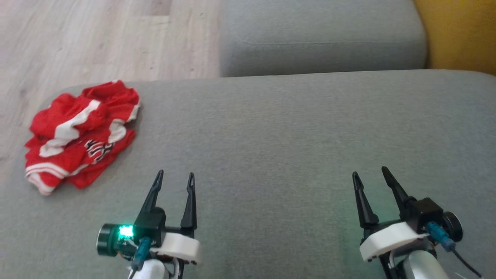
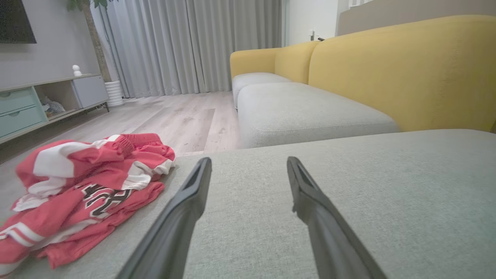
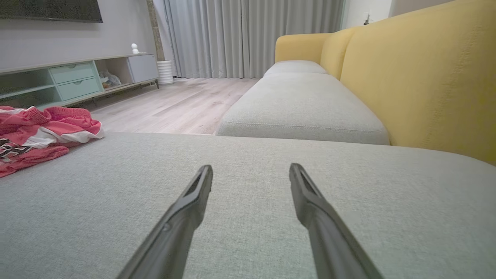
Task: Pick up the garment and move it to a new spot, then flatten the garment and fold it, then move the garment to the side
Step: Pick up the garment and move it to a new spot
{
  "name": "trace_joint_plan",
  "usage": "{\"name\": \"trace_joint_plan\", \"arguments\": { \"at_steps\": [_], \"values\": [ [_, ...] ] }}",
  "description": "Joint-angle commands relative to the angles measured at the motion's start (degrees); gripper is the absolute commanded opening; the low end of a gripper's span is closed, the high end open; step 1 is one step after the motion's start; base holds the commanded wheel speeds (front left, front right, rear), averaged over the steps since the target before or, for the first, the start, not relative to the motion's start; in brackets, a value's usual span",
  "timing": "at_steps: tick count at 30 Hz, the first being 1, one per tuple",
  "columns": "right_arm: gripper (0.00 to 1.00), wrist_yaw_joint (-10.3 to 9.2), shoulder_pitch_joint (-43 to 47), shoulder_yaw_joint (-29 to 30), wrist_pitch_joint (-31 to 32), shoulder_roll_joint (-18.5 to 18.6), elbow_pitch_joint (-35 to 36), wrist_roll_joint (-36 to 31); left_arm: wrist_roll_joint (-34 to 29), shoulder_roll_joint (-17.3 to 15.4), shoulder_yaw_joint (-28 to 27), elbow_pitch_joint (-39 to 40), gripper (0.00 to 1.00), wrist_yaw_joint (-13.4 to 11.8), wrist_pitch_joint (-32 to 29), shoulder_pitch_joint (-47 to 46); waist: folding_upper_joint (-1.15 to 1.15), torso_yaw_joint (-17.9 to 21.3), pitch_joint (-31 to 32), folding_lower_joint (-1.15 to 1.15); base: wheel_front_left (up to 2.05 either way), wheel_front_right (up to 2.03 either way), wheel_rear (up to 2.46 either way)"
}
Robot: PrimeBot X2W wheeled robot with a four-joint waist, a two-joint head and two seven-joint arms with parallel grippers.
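The broad grey fabric sofa cushion (image 1: 294,128) is carrying everything. The crumpled red-and-white jersey garment (image 1: 79,135) is lying bunched at its far left corner, with one side sitting right along the left edge above the pale wood floor (image 1: 97,38). That is looking like the main risk: a sideways nudge or shallow pinch could be tipping it off onto the floor, and grabbing several stacked layers at once would be keeping it balled up. The heap's long axis is running diagonally, with the striped hems pointing toward the near left and what seems to be a ribbed waistband pointing toward the far edge. The left gripper (image 1: 175,174) and right gripper (image 1: 368,172) are hovering near the near edge, fingers spread open and empty, the right one well apart from the garment.
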State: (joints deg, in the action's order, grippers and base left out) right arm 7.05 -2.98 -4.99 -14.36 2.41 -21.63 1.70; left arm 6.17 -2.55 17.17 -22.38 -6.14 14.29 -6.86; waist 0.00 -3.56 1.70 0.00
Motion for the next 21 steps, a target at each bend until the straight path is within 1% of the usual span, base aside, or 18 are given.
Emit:
{"name": "trace_joint_plan", "arguments": {
  "at_steps": [1,5,15,18,21],
  "values": [
    [1.0,0.44,-2.8,-1.3,-0.6,0.5,1.6,0.2,0.2,-0.3,-1.7,1.4,1.0,-0.5,0.7,-3.6,0.0,-1.6,-0.7,0.0,0.0,0.0,0.0],
    [1.0,0.44,-2.8,-1.3,-0.6,0.5,1.8,-0.1,0.5,-0.3,-1.9,1.8,1.0,-0.8,0.7,-3.8,0.0,-5.5,-1.7,0.0,0.0,0.0,0.0],
    [1.0,0.44,-3.3,-1.3,-0.6,0.5,2.4,-0.8,1.0,-0.3,-2.1,3.5,1.0,-0.8,0.7,-3.5,0.0,-18.5,-3.1,0.0,0.0,0.0,0.0],
    [1.0,0.44,-3.5,-1.4,-0.6,0.5,2.5,-1.0,1.2,-0.3,-2.8,3.8,1.0,-0.8,0.7,-3.1,0.0,-21.4,-3.4,0.0,0.0,0.0,0.0],
    [1.0,0.44,-3.6,-1.6,-0.6,0.5,2.6,-1.2,0.5,-0.3,-3.7,4.3,1.0,-1.0,0.7,-2.9,0.0,-23.5,-3.5,0.0,0.0,0.0,0.0]
  ]
}}
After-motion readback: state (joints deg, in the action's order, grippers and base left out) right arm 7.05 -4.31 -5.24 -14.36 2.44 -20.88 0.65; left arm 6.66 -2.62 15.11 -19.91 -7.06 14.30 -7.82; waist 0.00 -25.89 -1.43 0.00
